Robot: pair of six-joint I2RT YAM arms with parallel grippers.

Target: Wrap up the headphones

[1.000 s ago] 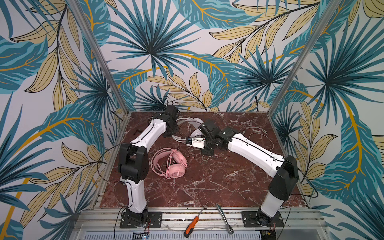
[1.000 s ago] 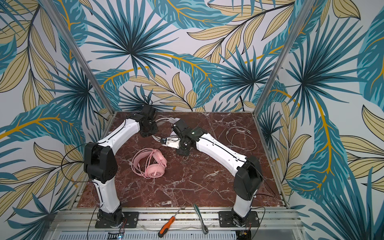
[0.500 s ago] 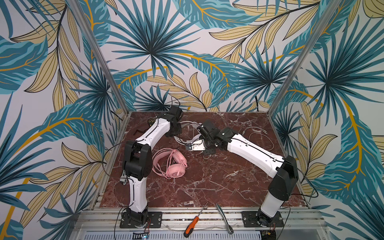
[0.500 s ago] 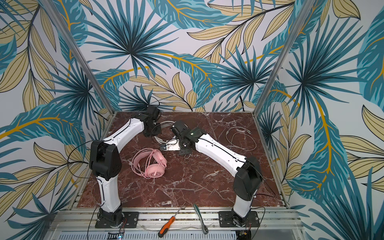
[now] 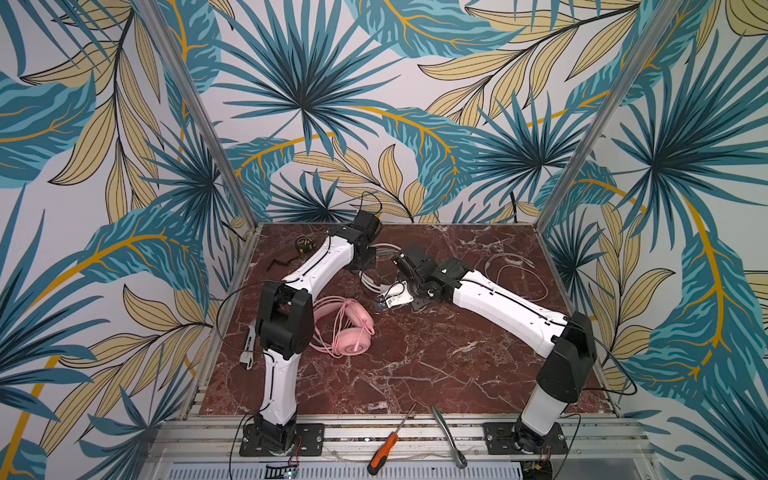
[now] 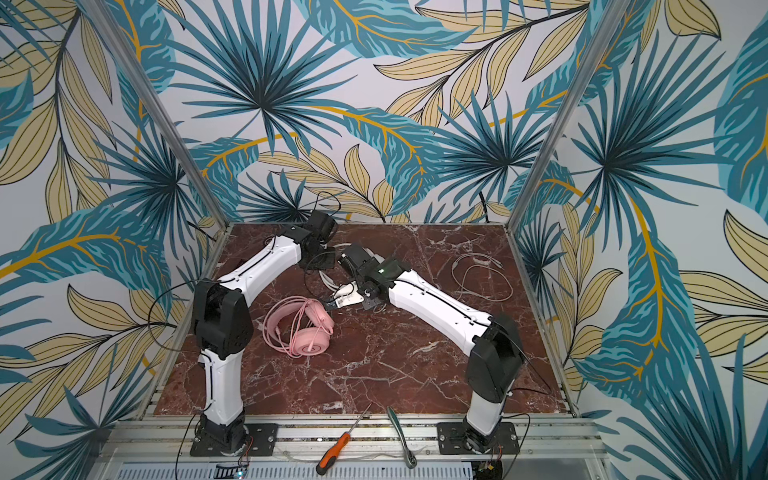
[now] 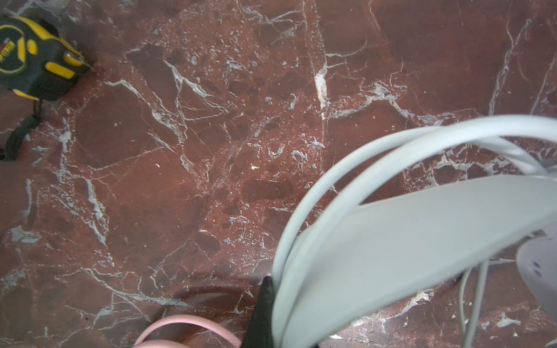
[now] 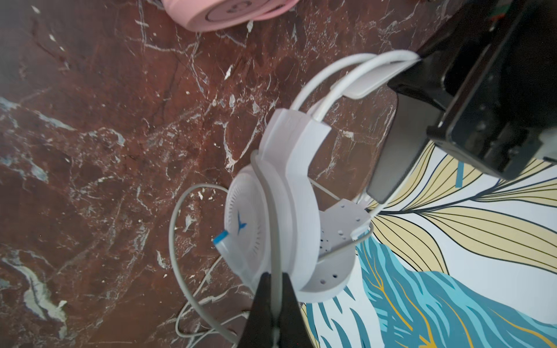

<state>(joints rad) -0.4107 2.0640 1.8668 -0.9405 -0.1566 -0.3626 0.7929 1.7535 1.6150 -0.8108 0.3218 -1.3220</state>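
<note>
The white headphones (image 5: 394, 294) are held up near the back middle of the table, seen in both top views (image 6: 345, 293). My left gripper (image 5: 365, 261) is shut on their white headband (image 7: 407, 241); only one black finger (image 7: 264, 310) shows beside the band. My right gripper (image 8: 275, 284) is shut on the thin white cable (image 8: 272, 241), which runs over the ear cup (image 8: 247, 223). More cable loops on the table (image 8: 193, 304). The pink headphones (image 5: 349, 328) lie on the table left of centre, cable coiled on them, untouched (image 6: 307, 328).
A yellow-black tape measure (image 5: 302, 245) and a black handle (image 5: 279, 264) lie at the back left. A loose grey cable (image 5: 515, 274) lies at the right. An orange screwdriver (image 5: 384, 449) and a ratchet (image 5: 449, 436) rest on the front rail.
The left arm has swung right along the back with the white headband in its grip. The right gripper and the ear cup have shifted slightly toward the front.
</note>
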